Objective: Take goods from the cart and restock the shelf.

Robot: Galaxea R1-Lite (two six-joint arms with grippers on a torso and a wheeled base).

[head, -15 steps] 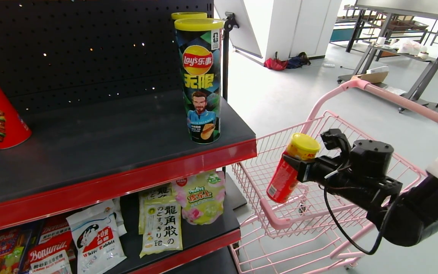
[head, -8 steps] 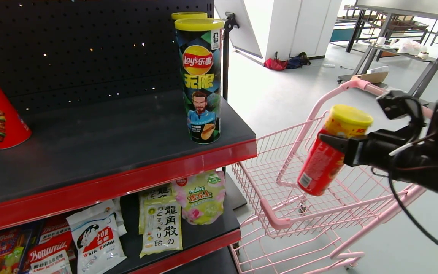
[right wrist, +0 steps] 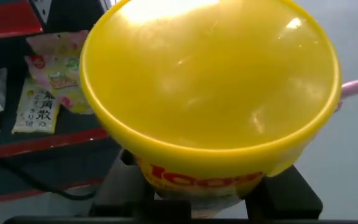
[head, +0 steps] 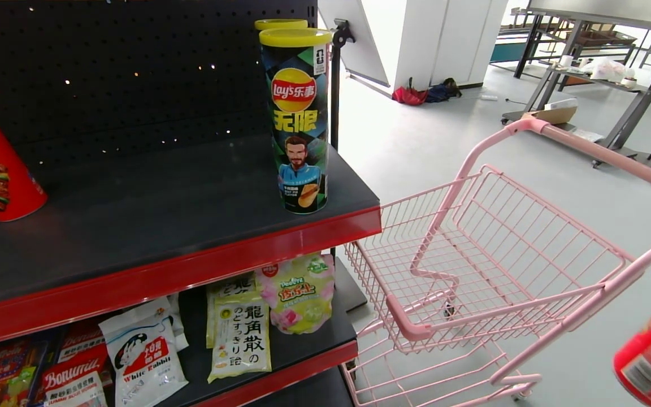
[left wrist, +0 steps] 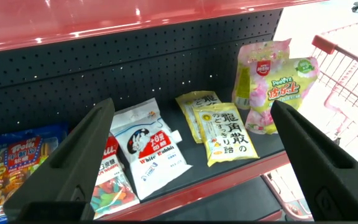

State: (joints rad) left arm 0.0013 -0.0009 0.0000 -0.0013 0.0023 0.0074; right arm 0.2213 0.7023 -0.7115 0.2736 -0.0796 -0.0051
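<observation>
On the shelf point(head: 150, 215) stand three cans point(head: 297, 124) (one red).

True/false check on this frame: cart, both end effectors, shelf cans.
1. The pink cart's basket is empty. True.
2. The left end effector is shut. False: it is open, facing the snack bags.
3. The right end effector holds a yellow-lidded red can. True.
4. The dark can on the upper shelf lies on its side. False: it stands upright near the front edge.
</observation>
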